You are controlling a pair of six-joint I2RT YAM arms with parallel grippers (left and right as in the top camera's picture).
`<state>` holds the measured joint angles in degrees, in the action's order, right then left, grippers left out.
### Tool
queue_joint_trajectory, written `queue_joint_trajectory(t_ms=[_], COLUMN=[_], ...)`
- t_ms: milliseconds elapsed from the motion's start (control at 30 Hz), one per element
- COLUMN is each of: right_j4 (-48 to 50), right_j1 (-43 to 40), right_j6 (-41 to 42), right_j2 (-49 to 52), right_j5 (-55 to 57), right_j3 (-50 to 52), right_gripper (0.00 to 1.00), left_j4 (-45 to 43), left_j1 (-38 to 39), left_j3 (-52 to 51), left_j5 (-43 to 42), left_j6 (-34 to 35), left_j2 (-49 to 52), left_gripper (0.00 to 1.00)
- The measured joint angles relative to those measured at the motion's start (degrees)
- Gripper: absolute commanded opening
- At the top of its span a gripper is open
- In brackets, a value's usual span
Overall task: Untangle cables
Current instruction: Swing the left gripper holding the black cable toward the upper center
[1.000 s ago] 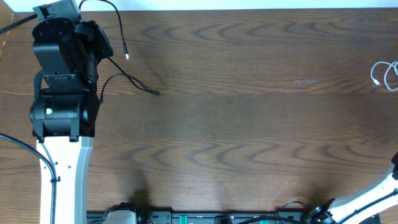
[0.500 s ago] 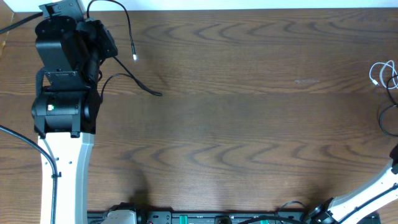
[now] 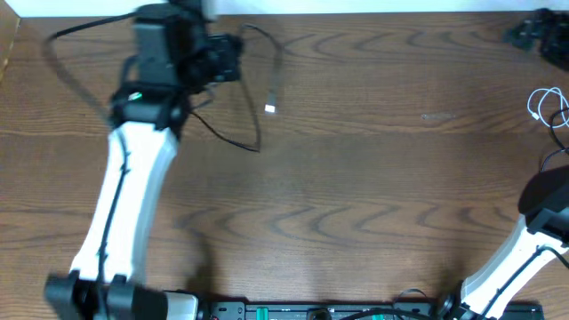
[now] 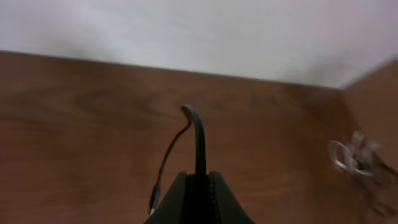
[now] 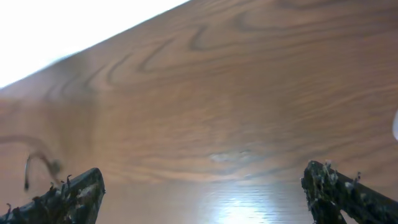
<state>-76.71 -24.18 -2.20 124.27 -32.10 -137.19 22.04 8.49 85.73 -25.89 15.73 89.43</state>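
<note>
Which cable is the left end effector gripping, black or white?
The thin black cable, pinched in the shut left end effector; the white cable lies loose near the table's right edge.

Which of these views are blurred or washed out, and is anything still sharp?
Overhead: the left arm is motion-blurred, the table grain sharp. Left wrist: all soft, the white cable a ghosted smudge, the black cable readable. Right wrist: soft too, with glare on the table at the bottom edge.
</note>
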Motion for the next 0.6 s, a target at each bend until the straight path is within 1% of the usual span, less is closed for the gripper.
queue_joint_trajectory(t_ms=[67,100,133,233,300,367,433,600], right_j4=[-1.0,-1.4,-1.4,-1.5,-1.6,-1.9,-2.1,-2.4], right_j1=[1.5,2.2,2.5,3.4,3.5,3.5,3.5,3.5], right_j6=[-1.3,-2.2,-2.5,-3.5,-3.9,-4.2,-4.4,-4.9], right_j2=[0.0,0.0,0.0,0.0,0.0,0.0,0.0,0.0], right_j5=[-0.3,-0.4,-0.4,-0.5,-0.5,-0.5,-0.5,-0.5], right_j3=[0.0,0.0,0.0,0.0,0.0,0.0,0.0,0.0], right_gripper=[0.99,0.99,0.99,0.99,0.99,0.99,0.99,0.99], left_j4=[-5.9,-10.8,-13.0,-24.0,-28.0,-28.6,-28.2,-25.4], left_j1=[1.9,2.9,3.4,4.9,5.9,7.3,10.5,16.0], left_j3=[-0.3,-0.4,-0.5,-0.5,-0.1,0.9,3.0,7.0], left_j5=[-1.3,-2.0,-2.2,-2.1,-1.2,-0.1,1.4,2.0], left_j6=[3.0,5.6,7.0,14.3,17.6,19.9,22.0,23.5], left_j2=[2.0,2.9,3.1,3.1,3.0,3.0,3.0,2.9], left_gripper=[0.07,0.07,0.07,0.08,0.07,0.07,0.08,0.07])
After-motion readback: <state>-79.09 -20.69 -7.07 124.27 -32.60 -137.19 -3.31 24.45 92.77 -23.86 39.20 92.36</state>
